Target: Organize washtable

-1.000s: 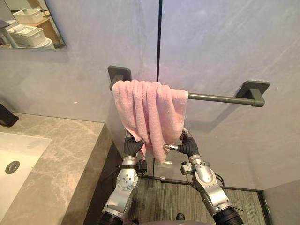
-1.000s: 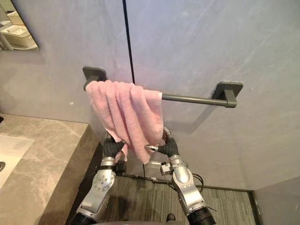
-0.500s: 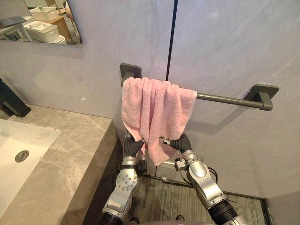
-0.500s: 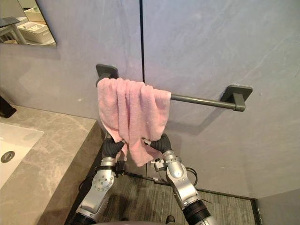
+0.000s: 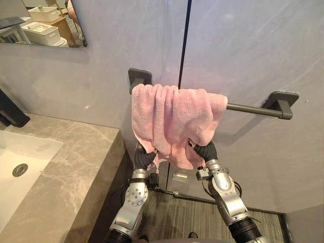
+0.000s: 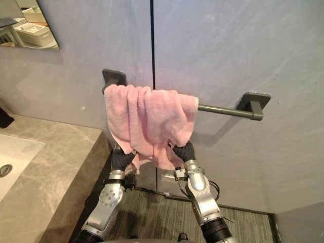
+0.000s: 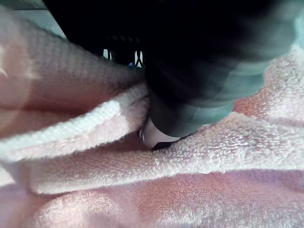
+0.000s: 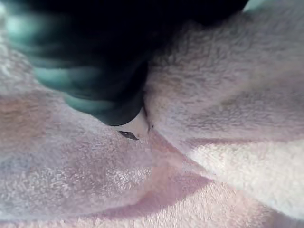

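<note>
Left hand (image 5: 144,158) tucked up into the lower left edge of the pink towel (image 5: 172,114), right hand (image 5: 205,151) into its lower right corner; both closed on the towel. Towel draped in folds over the left end of a dark towel rail (image 5: 250,108) on the grey wall (image 5: 243,50). Marble counter (image 5: 76,167) with white sink (image 5: 23,157) at left, mirror (image 5: 40,23) above.

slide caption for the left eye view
Left hand and right hand at the lower edge of a pink towel draped over a wall rail, beside a stone counter.
</note>
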